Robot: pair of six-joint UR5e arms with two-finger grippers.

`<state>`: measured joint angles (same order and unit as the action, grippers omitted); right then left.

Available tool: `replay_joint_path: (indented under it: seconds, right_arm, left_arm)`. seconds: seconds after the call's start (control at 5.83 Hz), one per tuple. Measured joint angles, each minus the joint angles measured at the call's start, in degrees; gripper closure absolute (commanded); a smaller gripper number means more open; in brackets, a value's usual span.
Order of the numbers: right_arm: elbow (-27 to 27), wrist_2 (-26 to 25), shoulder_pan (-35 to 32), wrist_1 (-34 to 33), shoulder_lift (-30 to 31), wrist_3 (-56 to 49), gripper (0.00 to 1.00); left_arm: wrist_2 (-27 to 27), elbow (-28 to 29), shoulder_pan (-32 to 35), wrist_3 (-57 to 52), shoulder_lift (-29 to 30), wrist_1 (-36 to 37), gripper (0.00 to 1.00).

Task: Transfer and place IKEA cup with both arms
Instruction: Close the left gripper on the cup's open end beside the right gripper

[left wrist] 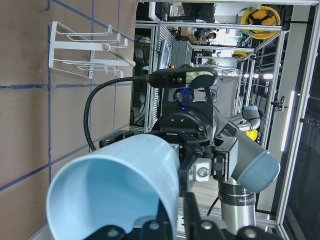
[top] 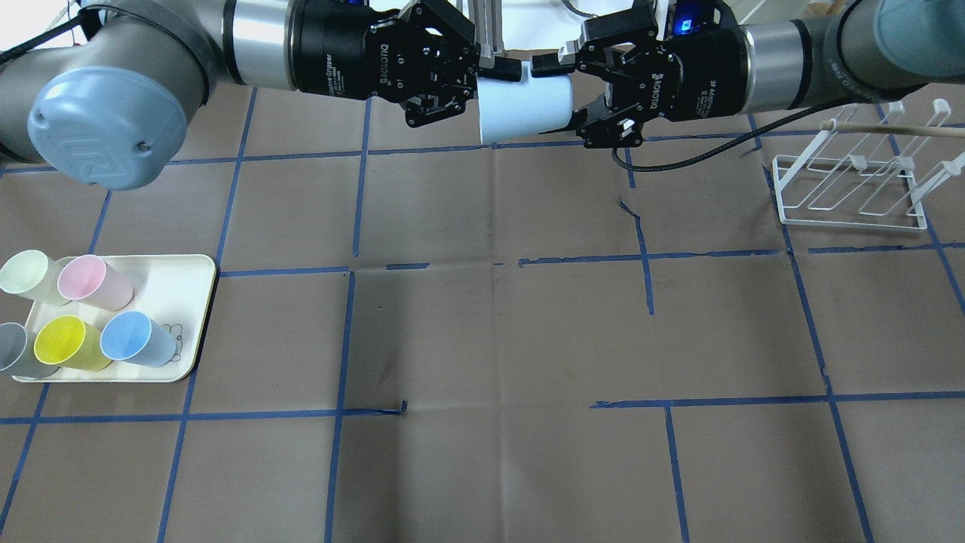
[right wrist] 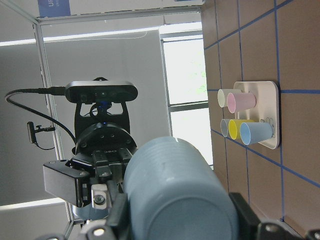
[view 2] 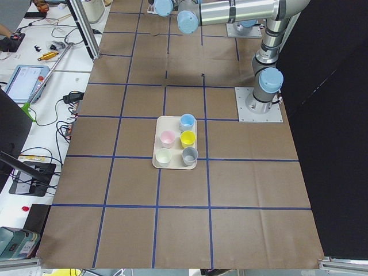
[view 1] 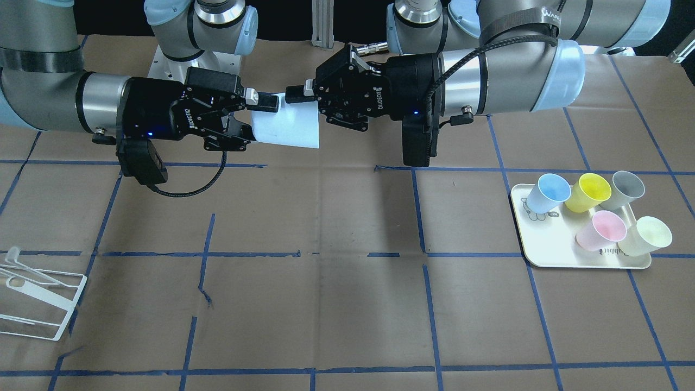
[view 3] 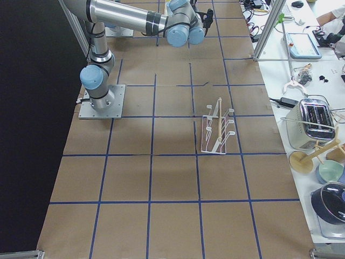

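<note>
The pale sky-blue IKEA cup [view 1: 288,127] lies on its side in mid-air over the table's robot side, held between both grippers. My left gripper [view 1: 297,98] is shut on the cup's rim at the wide end, one finger inside the mouth; it also shows in the overhead view [top: 501,75]. My right gripper [view 1: 252,119] straddles the narrow base end with its fingers against the sides, also in the overhead view [top: 558,98]. The left wrist view shows the cup's open mouth [left wrist: 115,190]. The right wrist view shows its base [right wrist: 175,195].
A cream tray [top: 188,279] on my left holds several upright cups, among them a blue one [top: 136,339], a pink one [top: 90,280] and a yellow one [top: 68,343]. A white wire rack [top: 852,188] stands on my right. Blue tape lines grid the brown table.
</note>
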<state>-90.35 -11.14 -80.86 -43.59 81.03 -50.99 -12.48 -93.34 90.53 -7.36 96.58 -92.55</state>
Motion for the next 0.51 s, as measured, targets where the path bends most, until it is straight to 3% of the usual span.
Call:
replay_joint_path:
  seconds: [0.34, 0.51]
  right_arm:
    - [0.06, 0.22, 0.06, 0.0, 0.14, 0.05, 0.27]
    - [0.08, 0.29, 0.08, 0.0, 0.17, 0.05, 0.18]
  left_arm:
    - [-0.07, 0.0, 0.0, 0.06, -0.11, -0.07, 1.0]
    - [-0.08, 0.0, 0.0, 0.03, -0.1, -0.08, 0.99]
